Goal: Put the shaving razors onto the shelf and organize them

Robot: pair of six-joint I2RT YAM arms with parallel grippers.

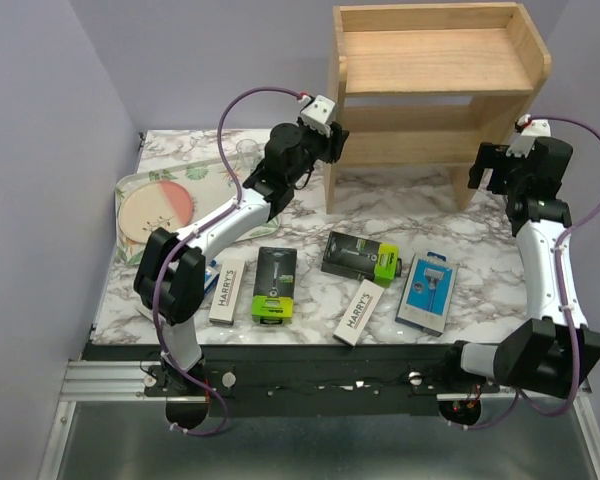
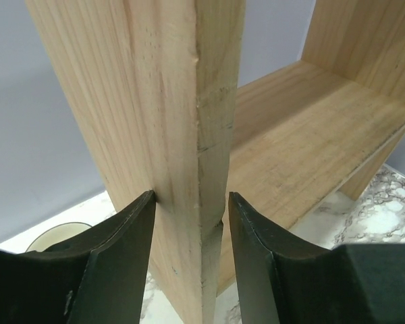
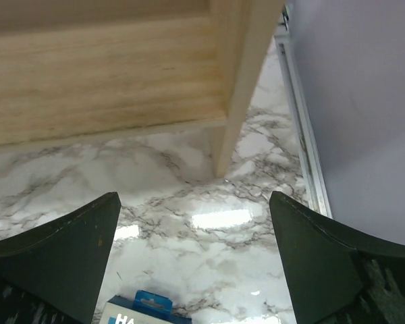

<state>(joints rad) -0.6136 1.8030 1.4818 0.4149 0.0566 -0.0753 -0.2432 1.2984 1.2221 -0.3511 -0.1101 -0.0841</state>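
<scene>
The light-wood shelf stands at the back of the marble table. My left gripper is half open round the front edge of its left side panel; the left finger touches the outer face. My right gripper hangs wide open and empty in front of the shelf's right leg. On the table lie two white HARRY'S boxes, two black-and-green boxes and a blue-and-white pack, whose top shows in the right wrist view. A second blue pack is mostly hidden under my left arm.
A floral tray with a pink plate sits at the left, a clear glass behind it. The table's right edge rail and the wall run close to the shelf's right leg.
</scene>
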